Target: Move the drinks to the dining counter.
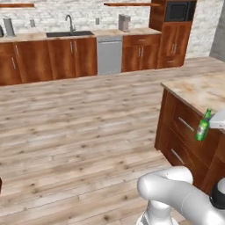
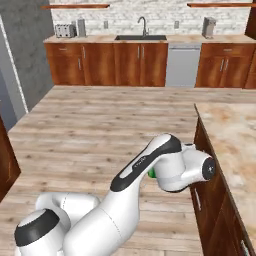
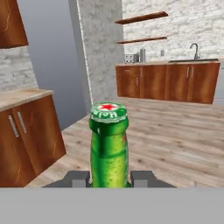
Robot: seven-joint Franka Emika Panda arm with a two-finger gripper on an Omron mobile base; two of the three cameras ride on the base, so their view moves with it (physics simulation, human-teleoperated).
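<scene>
Hand view: the green bottle [image 3: 109,146] stands upright between the two finger tips, and the gripper [image 3: 109,178] is pinching it high up near the neck, one finger at nine o'clock and one at three o'clock of the glass. In the left base view the bottle [image 1: 203,125] hangs in the air just in front of the dining counter [image 1: 200,90], at about three o'clock of the picture, not yet over the top. It looks like smooth, stiff glass: probably slippery, fairly heavy for its width and breakable, so a grip on the wide body seems safer than the neck.
</scene>
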